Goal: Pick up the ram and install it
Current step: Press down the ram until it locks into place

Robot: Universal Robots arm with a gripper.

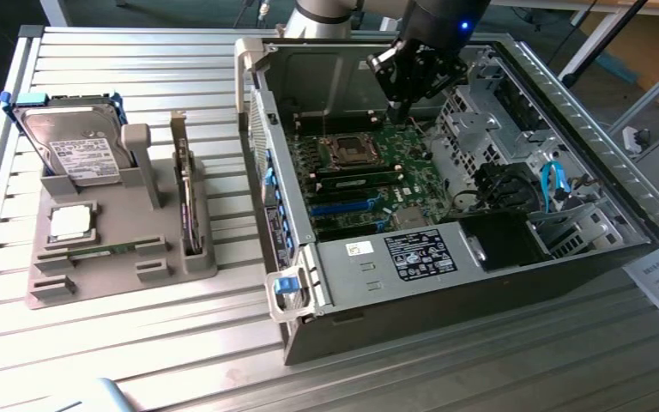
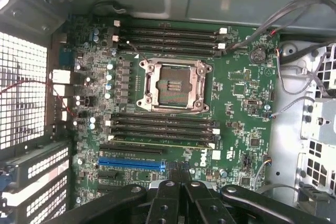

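A ram [image 1: 105,251], a thin green stick, lies in the front slot of the grey holder [image 1: 49,287] on the exterior view's left. My gripper [image 1: 402,112] hangs inside the open computer case [image 1: 421,283], over the motherboard [image 1: 404,163] and far from the holder. In the wrist view its black fingers [image 2: 167,195] meet, so my gripper [image 2: 181,178] is shut with nothing between them. Below lie the empty processor socket [image 2: 173,85] and the dark memory slots [image 2: 163,127]. A thin pale green edge [image 2: 163,142] runs along the slot nearest the blue connector [image 2: 131,164]; I cannot tell whether it is a seated stick.
The holder also carries a hard drive [image 1: 72,146], a square silver processor chip [image 1: 69,223] and an upright expansion card [image 1: 192,210]. Case walls, a drive cage [image 1: 513,245] and loose cables [image 1: 553,184] hem in the motherboard. The slatted metal table [image 1: 135,343] lies around everything.
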